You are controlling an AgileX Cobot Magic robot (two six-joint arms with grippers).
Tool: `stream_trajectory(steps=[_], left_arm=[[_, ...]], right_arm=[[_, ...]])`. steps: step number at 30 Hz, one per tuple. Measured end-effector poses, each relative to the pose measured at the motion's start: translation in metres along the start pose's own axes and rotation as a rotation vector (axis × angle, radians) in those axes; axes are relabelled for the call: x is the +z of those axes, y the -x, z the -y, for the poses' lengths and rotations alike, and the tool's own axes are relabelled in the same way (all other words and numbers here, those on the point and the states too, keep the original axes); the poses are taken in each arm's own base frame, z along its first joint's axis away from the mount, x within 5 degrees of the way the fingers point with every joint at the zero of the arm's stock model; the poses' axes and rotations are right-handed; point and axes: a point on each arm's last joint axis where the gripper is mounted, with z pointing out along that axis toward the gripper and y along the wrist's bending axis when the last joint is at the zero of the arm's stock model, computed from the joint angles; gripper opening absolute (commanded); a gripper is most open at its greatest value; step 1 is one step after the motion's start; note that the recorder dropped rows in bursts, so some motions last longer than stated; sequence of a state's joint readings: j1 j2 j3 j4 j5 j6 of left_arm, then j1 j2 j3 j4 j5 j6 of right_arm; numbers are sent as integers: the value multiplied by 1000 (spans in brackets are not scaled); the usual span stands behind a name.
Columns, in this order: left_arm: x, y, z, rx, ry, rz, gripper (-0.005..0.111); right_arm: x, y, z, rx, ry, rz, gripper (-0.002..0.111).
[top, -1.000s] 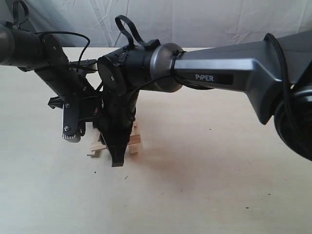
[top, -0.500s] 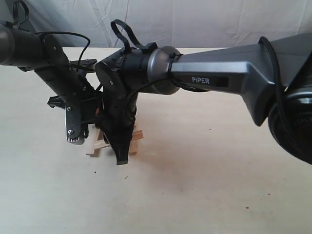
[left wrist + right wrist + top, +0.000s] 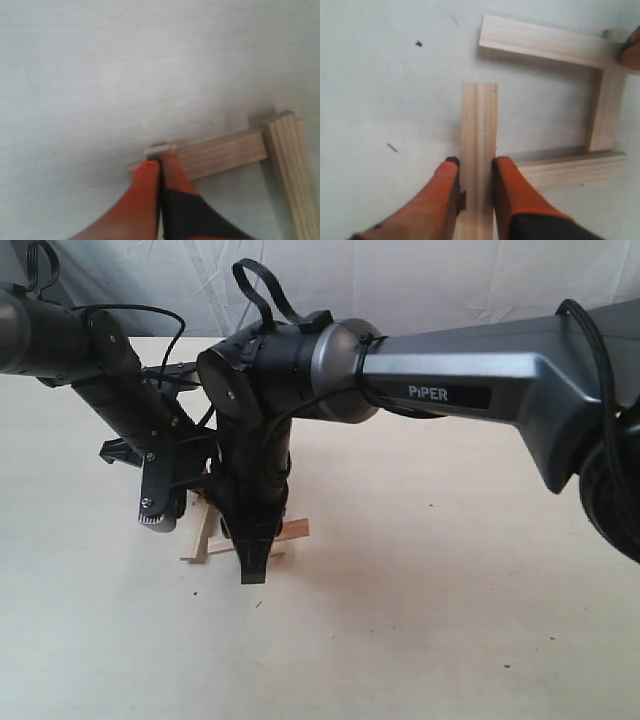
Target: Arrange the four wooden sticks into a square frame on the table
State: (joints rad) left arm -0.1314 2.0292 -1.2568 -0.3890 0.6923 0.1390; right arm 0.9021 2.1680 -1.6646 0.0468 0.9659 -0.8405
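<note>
In the right wrist view my right gripper [image 3: 476, 162] is shut on one wooden stick [image 3: 480, 115] across its width. The stick runs along the open side of a U made by three other sticks [image 3: 545, 42] [image 3: 607, 110] [image 3: 570, 167] on the table [image 3: 380, 90]. My left gripper [image 3: 160, 161] is shut, with its tips resting on the corner end of a stick [image 3: 225, 152] that meets another stick [image 3: 290, 170]. In the exterior view both grippers, left [image 3: 157, 520] and right [image 3: 252, 570], point down over the sticks [image 3: 200, 535], which they mostly hide.
The right arm [image 3: 470, 390] reaches across the middle toward the left arm [image 3: 120, 390], the two close together. A wrinkled white cloth [image 3: 420, 280] hangs behind the table. Small dark specks [image 3: 418, 44] lie on the surface.
The right gripper has turned and shifted slightly with its stick, so a stick end now pokes out to the right of it. The left gripper has hardly moved.
</note>
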Motion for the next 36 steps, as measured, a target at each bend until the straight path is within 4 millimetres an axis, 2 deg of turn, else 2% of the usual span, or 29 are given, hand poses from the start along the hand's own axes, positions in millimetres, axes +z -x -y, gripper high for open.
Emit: stream_trajectory(steps=[5, 10, 13, 15, 21, 29, 36], left_arm=[[0, 0, 0, -1, -1, 0, 0], [0, 0, 0, -2, -1, 0, 0], [0, 0, 0, -3, -3, -2, 0], [0, 0, 0, -4, -4, -1, 0], [0, 0, 0, -6, -5, -3, 0], [0, 0, 0, -6, -5, -3, 0], [0, 0, 1, -6, -6, -5, 0]], right_arm=[[3, 1, -9, 47, 102, 10, -1], [3, 6, -6, 64, 73, 62, -1], [13, 5, -9, 82, 113, 48, -1], [19, 3, -11, 143, 137, 24, -1], [18, 3, -5, 259, 130, 74, -1], [18, 6, -1, 186, 92, 114, -1], [34, 6, 2, 174, 76, 118, -1]])
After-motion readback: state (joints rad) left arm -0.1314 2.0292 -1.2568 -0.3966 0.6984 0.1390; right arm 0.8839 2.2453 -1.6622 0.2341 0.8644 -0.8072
